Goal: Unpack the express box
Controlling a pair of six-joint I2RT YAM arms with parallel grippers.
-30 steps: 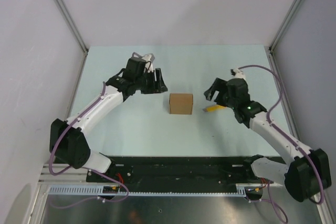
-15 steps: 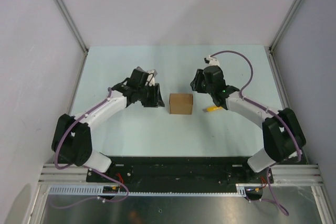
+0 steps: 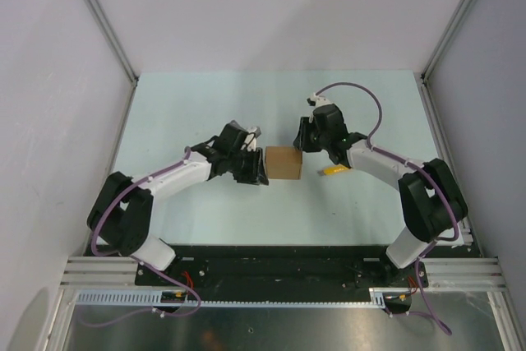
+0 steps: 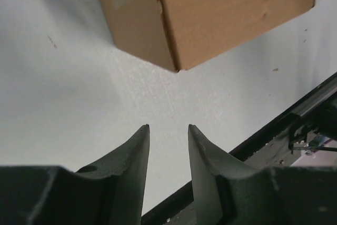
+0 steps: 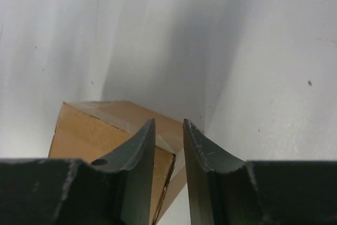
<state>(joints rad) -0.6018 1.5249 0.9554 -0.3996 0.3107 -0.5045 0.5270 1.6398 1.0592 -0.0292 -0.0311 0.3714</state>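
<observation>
Two sets of fingers, one box and one knife are listed as found on the pale table (image 3: 205, 113).

1. Express box (image 3: 283, 163): a small brown cardboard cube, flaps closed, with what looks like tape along the top seam. It is set upright near the middle of the table, between the two arms.

2. Left fingers (image 3: 256, 172): held low, just beside the box's left face. They are narrowly parted and nothing is pinched. In the left wrist view a box corner is seen ahead of the tips, apart from them.

3. Right fingers (image 3: 302, 139): placed at the box's far right corner, above its top edge. They are narrowly parted and nothing is gripped. Contact with the cardboard cannot be told.

4. Utility knife (image 3: 331, 171): yellow, lying just right of the box, not held.

Hazards noted: the box is judged light and unanchored. If it is pressed from one side only, it may be slid or tipped toward the knife. With gaps this narrow, a flap edge may be missed, and a corner may be crushed if the sealed seam is pried.
</observation>
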